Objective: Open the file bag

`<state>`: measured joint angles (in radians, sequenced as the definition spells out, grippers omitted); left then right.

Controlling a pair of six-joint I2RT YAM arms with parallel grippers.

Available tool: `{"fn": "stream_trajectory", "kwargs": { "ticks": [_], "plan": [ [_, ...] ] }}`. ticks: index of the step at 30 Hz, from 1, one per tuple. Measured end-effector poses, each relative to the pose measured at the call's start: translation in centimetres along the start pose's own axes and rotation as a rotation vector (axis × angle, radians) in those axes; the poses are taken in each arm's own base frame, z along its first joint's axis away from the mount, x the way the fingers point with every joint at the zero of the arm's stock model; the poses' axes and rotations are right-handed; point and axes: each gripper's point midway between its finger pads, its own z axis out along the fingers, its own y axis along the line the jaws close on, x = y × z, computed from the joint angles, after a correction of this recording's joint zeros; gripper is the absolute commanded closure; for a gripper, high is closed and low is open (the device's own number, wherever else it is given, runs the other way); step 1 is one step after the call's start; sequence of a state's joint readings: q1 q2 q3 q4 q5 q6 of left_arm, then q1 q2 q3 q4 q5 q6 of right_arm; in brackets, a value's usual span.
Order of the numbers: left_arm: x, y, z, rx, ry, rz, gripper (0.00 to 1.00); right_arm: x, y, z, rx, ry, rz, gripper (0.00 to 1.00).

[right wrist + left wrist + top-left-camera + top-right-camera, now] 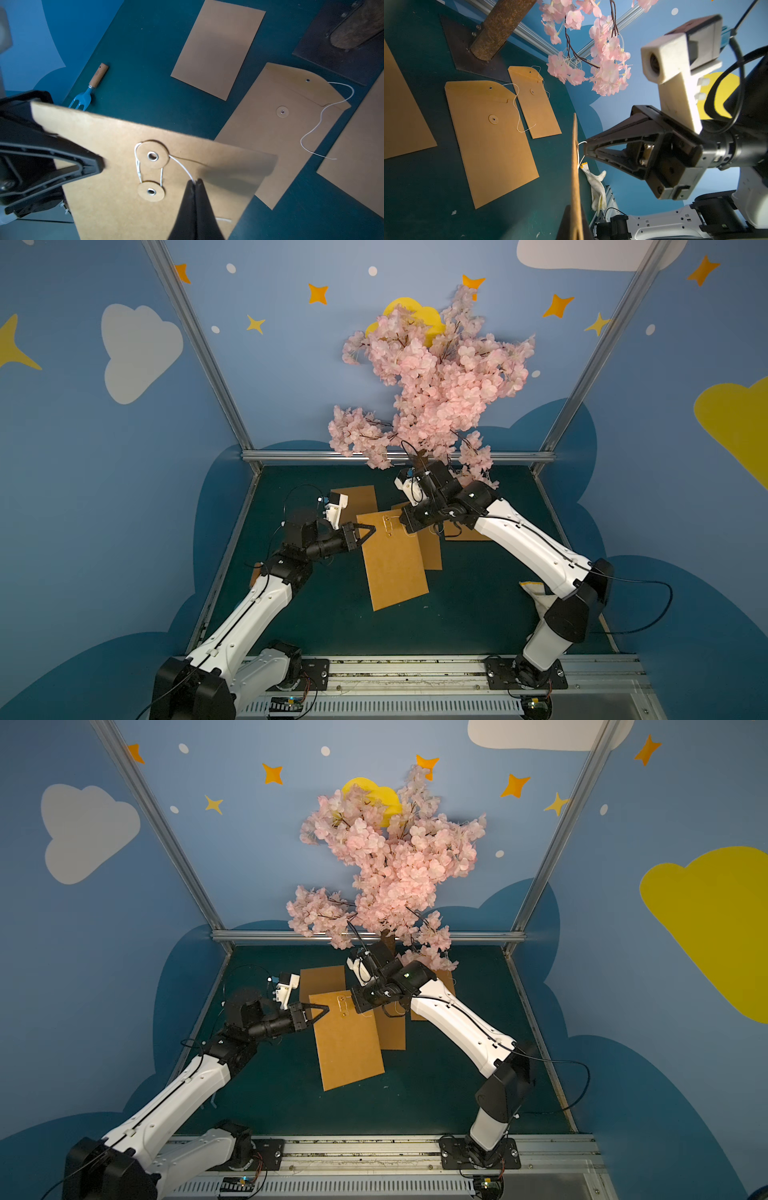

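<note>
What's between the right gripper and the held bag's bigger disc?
Only white string, pinched in the right gripper, running over bare bag to the disc; right wrist view.

You'll find the file bag (116, 143) is matt kraft paper, its eyelets (152, 156) shiny metal. Desk (145, 72): matt, dull covering. Fork handle (99, 74): bare wood.

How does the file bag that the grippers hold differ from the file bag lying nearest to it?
The held file bag is lifted and tilted; the lying file bag rests flat on the table. The held bag's string is wound between both discs; the lying bag's string trails loose. Both are brown.
</note>
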<state>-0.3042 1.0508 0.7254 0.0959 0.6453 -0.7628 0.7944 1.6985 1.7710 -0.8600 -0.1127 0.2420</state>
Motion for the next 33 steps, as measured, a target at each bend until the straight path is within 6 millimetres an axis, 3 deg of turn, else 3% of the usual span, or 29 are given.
{"fn": "stream_trajectory", "kwargs": {
  "ticks": [5,12,23,27,33],
  "plan": [
    [0.3,-0.5,0.0,0.020,0.016,0.012,0.97,-1.6,-0.4,-0.6,0.016,-0.028,-0.011,1.00],
    [0.9,-0.9,0.1,0.038,0.039,0.034,0.98,-2.1,0.0,-0.1,-0.005,-0.023,-0.023,1.00],
    [1.7,1.5,1.6,-0.007,0.086,-0.003,0.97,-2.8,4.7,-0.6,-0.200,-0.062,-0.080,1.00],
    [1.5,2.4,1.9,-0.041,0.076,-0.015,0.97,-2.2,6.4,-1.5,-0.272,-0.070,-0.096,1.00],
    [-1.1,1.6,2.0,-0.057,-0.001,0.007,0.98,0.5,6.9,-2.8,-0.317,-0.062,-0.072,1.00]
  ]
}}
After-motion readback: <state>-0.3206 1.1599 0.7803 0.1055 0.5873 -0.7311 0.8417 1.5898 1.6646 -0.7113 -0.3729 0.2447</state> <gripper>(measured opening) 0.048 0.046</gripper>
